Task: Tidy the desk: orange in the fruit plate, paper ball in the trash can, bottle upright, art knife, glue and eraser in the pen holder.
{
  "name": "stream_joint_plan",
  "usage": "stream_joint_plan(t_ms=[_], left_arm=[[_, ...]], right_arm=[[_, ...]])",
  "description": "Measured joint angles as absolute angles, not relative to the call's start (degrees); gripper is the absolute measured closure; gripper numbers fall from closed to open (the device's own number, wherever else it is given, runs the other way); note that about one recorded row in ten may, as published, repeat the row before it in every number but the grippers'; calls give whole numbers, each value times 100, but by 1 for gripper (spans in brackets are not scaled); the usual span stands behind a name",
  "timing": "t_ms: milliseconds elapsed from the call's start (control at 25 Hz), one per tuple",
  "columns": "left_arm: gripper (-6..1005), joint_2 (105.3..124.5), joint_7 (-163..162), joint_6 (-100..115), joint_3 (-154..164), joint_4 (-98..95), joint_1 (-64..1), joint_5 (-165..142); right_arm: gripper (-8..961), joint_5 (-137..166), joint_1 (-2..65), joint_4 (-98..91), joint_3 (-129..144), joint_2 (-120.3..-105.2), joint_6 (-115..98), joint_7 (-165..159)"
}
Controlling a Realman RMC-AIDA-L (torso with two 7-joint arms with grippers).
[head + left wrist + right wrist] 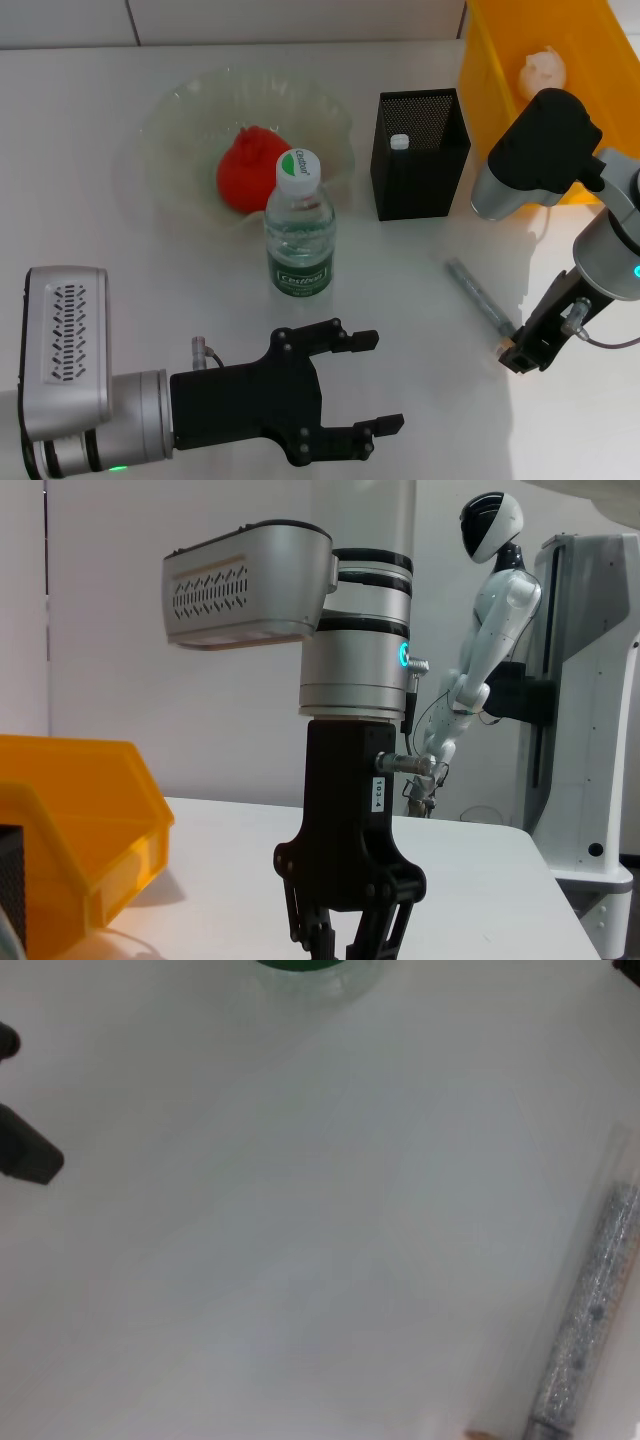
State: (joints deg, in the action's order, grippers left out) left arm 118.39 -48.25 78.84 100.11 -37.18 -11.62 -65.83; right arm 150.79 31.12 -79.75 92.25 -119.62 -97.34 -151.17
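While your right pincer (pixel 522 352) is down at the counter (pixel 90 220) by the near end of the grey glitter glue pen (pixel 480 297), a tan bit shows at its tip, perhaps the eraser; whether it is clenched you cannot tell. Your left pincer (pixel 372 385) hangs released, fingers spread, over the near counter in front of the bottle (pixel 298 224). That bottle stands upright; its white cap and green label carry writing too small to read surely. Behind it the orange (pixel 247 168) lies in the fruit plate (pixel 180 110). A white-capped item stands in the pen holder (pixel 418 153), and the paper ball (pixel 541 70) sits in the trash can (pixel 500 60). In the left wrist view, a small tag on the right arm reads "103-4".
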Motion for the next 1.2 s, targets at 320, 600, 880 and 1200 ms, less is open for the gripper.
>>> stream_joint_plan(t_ms=[320, 600, 880, 1200], left_arm=[[213, 11839, -4825, 7883, 10010, -3718, -1160, -6583], [213, 11839, -4825, 7883, 10011, -3713, -1160, -6583], [213, 11839, -4825, 7884, 10011, -3700, -1160, -6582], [213, 11839, -4825, 7883, 10011, -3700, -1160, -6582]], right_arm=[[716, 15094, 3127, -7862, 9221, -11962, -9673, -15117], [729, 15082, 3154, -7781, 9342, -11962, -9608, -15100], [822, 15069, 3132, -8005, 9323, -11962, -9619, -15084], [822, 14933, 3162, -9040, 8137, -11938, -10061, -15065]])
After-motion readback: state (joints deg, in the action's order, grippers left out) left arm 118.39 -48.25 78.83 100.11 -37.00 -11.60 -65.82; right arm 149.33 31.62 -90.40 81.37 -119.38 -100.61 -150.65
